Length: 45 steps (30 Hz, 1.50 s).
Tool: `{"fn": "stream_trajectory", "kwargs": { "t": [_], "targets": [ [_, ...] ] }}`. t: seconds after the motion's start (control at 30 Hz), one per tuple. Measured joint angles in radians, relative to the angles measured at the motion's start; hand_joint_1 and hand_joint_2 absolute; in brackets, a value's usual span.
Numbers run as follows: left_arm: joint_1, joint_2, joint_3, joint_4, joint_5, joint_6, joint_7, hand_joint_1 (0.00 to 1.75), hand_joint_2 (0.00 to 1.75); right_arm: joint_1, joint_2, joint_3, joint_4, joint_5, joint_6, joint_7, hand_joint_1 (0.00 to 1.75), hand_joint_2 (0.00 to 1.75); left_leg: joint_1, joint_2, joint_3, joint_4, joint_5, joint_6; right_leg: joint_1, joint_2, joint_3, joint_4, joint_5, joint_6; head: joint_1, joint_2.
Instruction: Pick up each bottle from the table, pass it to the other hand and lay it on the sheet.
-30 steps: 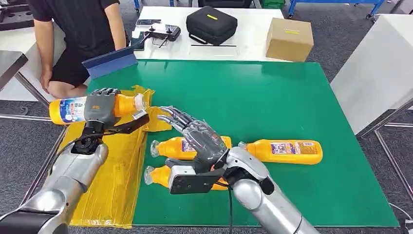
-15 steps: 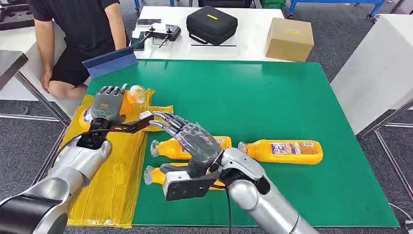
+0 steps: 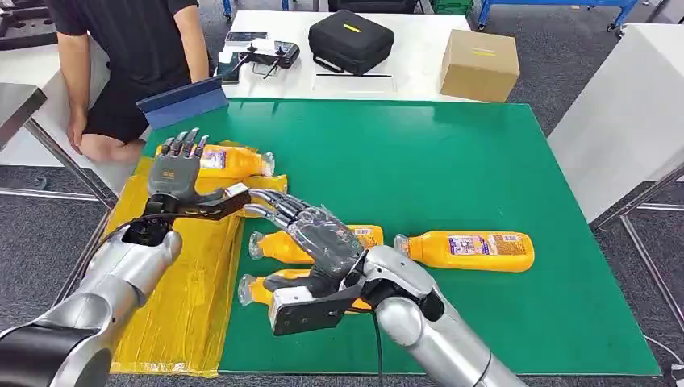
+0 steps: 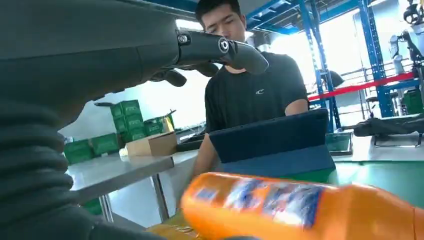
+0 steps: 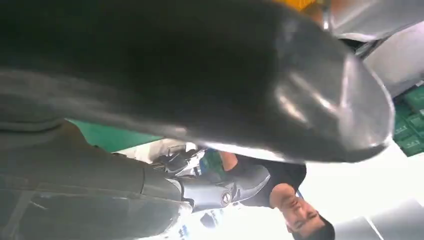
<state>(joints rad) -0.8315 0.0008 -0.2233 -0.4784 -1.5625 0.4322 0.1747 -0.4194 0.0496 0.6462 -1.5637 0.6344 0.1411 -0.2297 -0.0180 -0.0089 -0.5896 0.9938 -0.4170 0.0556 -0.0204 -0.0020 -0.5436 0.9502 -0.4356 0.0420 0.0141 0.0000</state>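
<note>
Left hand (image 3: 175,173) spread (empty), bottle (image 3: 234,163) lying on yellow sheet (image 3: 181,298)

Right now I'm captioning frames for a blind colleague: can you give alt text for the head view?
The robot's left hand, fingers spread, sits over an orange bottle lying on the yellow sheet. The right hand hovers open above two of three more bottles on the green table.

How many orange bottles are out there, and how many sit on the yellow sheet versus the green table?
Bottles on the yellow sheet: 1
Bottles on the green table: 3
Total: 4
</note>
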Motion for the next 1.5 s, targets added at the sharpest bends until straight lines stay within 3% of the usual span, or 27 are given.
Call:
{"fn": "stream_trajectory", "kwargs": {
  "t": [0.07, 0.13, 0.27, 0.37, 0.47, 0.53, 0.67, 0.83, 0.97, 1.13, 1.47, 1.5],
  "targets": [
    [0.005, 0.000, 0.030, -0.003, 0.058, 0.025, -0.045, 0.00, 0.00, 0.000, 0.000, -0.003, 0.007, 0.010, -0.020, 0.000, 0.00, 0.00, 0.000, 0.000, 0.000, 0.000, 0.000, 0.000, 0.000, 0.000, 0.000, 0.000, 0.000, 0.000, 0.000, 0.000],
    [0.022, -0.005, 0.093, -0.029, 0.234, 0.042, -0.175, 0.00, 0.00, 0.000, -0.002, -0.018, 0.013, 0.032, -0.055, 0.006, 0.00, 0.00, 0.000, 0.000, 0.000, 0.000, 0.000, 0.000, 0.000, 0.000, 0.000, 0.000, 0.000, 0.000, 0.000, 0.000],
    [0.085, -0.024, 0.245, -0.171, 0.666, -0.072, -0.379, 0.00, 0.00, 0.002, -0.011, -0.071, 0.021, 0.090, -0.102, 0.020, 0.00, 0.00, 0.000, 0.002, 0.000, 0.000, 0.000, 0.000, 0.000, 0.001, 0.000, 0.000, 0.000, 0.000, 0.000, 0.000],
    [0.179, -0.050, 0.345, -0.362, 1.055, -0.210, -0.420, 0.00, 0.00, 0.005, -0.021, -0.140, 0.027, 0.140, -0.136, 0.023, 0.00, 0.00, 0.000, 0.002, 0.000, 0.000, 0.000, 0.000, 0.000, 0.001, -0.001, -0.001, 0.000, 0.000, 0.000, 0.000],
    [0.254, -0.064, 0.383, -0.488, 1.178, -0.268, -0.426, 0.00, 0.00, 0.008, -0.027, -0.194, 0.033, 0.171, -0.150, 0.029, 0.00, 0.00, 0.000, 0.002, 0.000, 0.000, 0.000, 0.000, 0.000, 0.001, -0.001, -0.001, 0.000, 0.000, 0.000, 0.000],
    [0.331, -0.073, 0.404, -0.607, 1.389, -0.345, -0.443, 0.00, 0.00, 0.023, -0.039, -0.233, 0.034, 0.205, -0.176, 0.055, 0.00, 0.00, -0.001, 0.003, 0.001, 0.000, -0.001, 0.000, 0.000, 0.001, 0.000, -0.001, 0.000, 0.000, 0.000, 0.000],
    [0.618, -0.082, 0.410, -0.953, 1.685, -0.380, -0.494, 0.00, 0.00, 0.120, -0.113, -0.390, -0.004, 0.248, -0.211, 0.062, 0.00, 0.00, -0.001, 0.002, 0.000, 0.000, -0.004, 0.001, 0.000, 0.002, -0.001, -0.003, -0.001, 0.000, 0.000, 0.000],
    [0.928, -0.087, 0.428, -1.253, 1.770, -0.384, -0.531, 0.00, 0.00, 0.308, -0.142, -0.606, -0.145, 0.309, -0.161, 0.036, 0.00, 0.00, -0.001, 0.001, 0.000, 0.000, -0.009, 0.002, 0.000, 0.001, -0.001, -0.005, -0.005, 0.002, 0.000, 0.000],
    [1.079, -0.129, 0.458, -1.404, 1.778, -0.410, -0.534, 0.00, 0.00, 0.436, -0.124, -0.715, -0.256, 0.391, -0.124, 0.031, 0.00, 0.00, -0.001, -0.001, 0.000, -0.001, -0.010, 0.000, 0.000, 0.001, -0.001, -0.005, -0.006, 0.001, 0.000, 0.000],
    [1.133, -0.177, 0.517, -1.476, 1.783, -0.457, -0.487, 0.00, 0.00, 0.519, -0.088, -0.724, -0.332, 0.505, -0.116, 0.060, 0.00, 0.00, 0.000, 0.000, 0.002, -0.001, -0.010, 0.000, 0.000, 0.001, 0.000, -0.005, -0.006, 0.001, 0.000, 0.000],
    [1.145, -0.224, 0.572, -1.501, 1.780, -0.481, -0.473, 0.00, 0.00, 0.557, -0.077, -0.713, -0.366, 0.520, -0.123, 0.077, 0.00, 0.00, 0.001, 0.000, 0.004, -0.001, -0.009, 0.000, 0.001, 0.001, 0.003, -0.004, -0.005, 0.001, 0.000, 0.000],
    [1.144, -0.227, 0.578, -1.501, 1.775, -0.485, -0.471, 0.00, 0.00, 0.561, -0.082, -0.710, -0.366, 0.516, -0.132, 0.080, 0.00, 1.75, 0.001, -0.001, 0.004, -0.001, -0.009, 0.000, 0.001, 0.001, 0.003, -0.004, -0.005, 0.001, 0.000, 0.000]
  ]
}}
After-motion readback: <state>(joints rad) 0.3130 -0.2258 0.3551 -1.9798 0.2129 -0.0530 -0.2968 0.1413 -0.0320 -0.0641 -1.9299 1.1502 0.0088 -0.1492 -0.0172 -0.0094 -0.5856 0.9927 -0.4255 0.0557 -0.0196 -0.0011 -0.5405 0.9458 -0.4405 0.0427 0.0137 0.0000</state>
